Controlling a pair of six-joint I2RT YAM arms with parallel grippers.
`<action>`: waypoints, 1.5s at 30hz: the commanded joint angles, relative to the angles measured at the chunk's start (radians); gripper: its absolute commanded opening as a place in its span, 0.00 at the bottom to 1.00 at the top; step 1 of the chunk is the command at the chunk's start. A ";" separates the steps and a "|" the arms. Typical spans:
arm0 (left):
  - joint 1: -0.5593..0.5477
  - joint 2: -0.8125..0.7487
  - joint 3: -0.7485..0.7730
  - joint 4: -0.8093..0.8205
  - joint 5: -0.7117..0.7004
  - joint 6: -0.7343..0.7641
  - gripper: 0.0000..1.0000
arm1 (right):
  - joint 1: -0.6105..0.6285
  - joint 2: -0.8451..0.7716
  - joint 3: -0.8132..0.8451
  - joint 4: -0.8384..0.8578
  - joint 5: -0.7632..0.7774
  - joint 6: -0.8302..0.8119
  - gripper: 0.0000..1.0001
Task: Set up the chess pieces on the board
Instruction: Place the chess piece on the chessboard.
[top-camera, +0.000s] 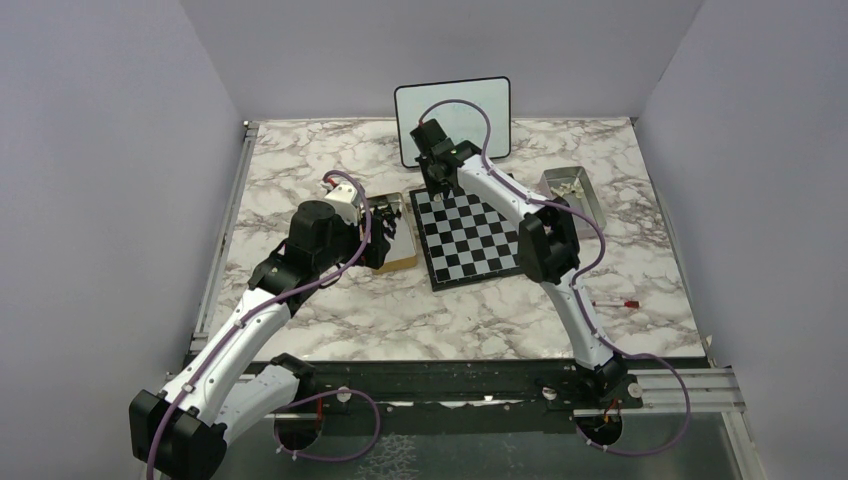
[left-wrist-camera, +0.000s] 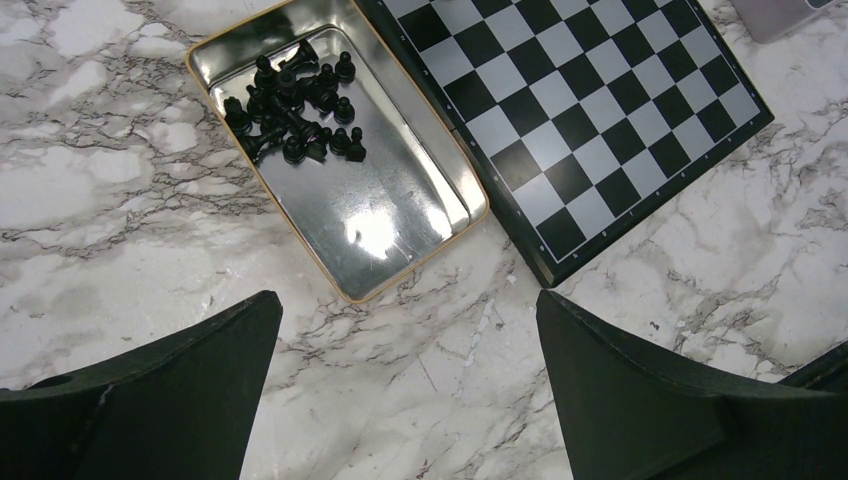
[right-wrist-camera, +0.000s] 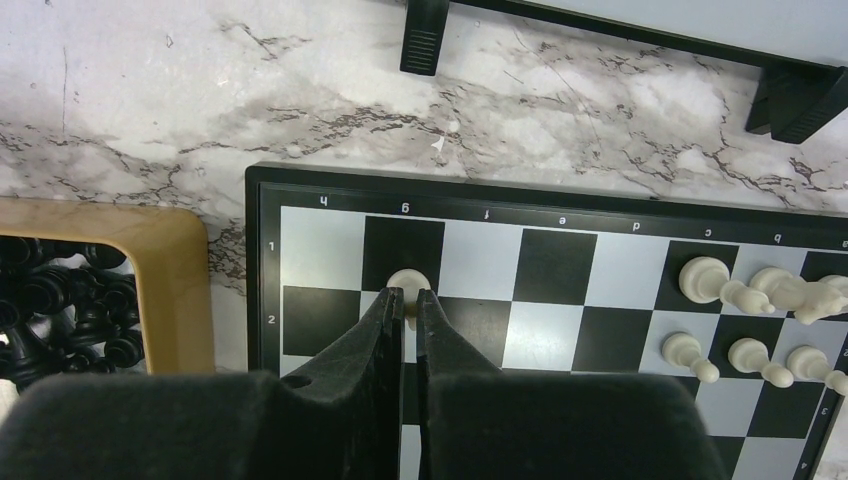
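Note:
The board (top-camera: 470, 240) lies mid-table. In the right wrist view my right gripper (right-wrist-camera: 409, 298) is shut on a pale white chess piece (right-wrist-camera: 407, 283), held low over the board's (right-wrist-camera: 480, 260) far-left corner, near the squares marked g1 and g2. Several other white pieces (right-wrist-camera: 750, 295) stand or lie on the board's first two rows at the right edge of that view. My left gripper (left-wrist-camera: 407, 330) is open and empty above bare marble, just near of a shiny tin (left-wrist-camera: 390, 210) holding several black pieces (left-wrist-camera: 295, 110). The board (left-wrist-camera: 590, 110) lies right of the tin.
A white black-framed whiteboard (top-camera: 452, 118) stands behind the board; its feet (right-wrist-camera: 424, 35) show in the right wrist view. A second metal tin (top-camera: 572, 190) sits right of the board. A red-capped pen (top-camera: 615, 303) lies at the near right.

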 joint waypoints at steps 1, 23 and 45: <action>-0.004 -0.018 0.003 0.001 -0.017 0.012 0.99 | 0.004 0.035 0.031 0.007 0.029 -0.014 0.12; -0.004 -0.014 0.002 0.001 -0.009 0.013 0.99 | 0.005 0.023 0.050 0.019 0.031 -0.019 0.11; -0.004 -0.009 0.003 0.002 -0.004 0.013 0.99 | 0.004 0.015 0.041 0.050 0.032 -0.011 0.11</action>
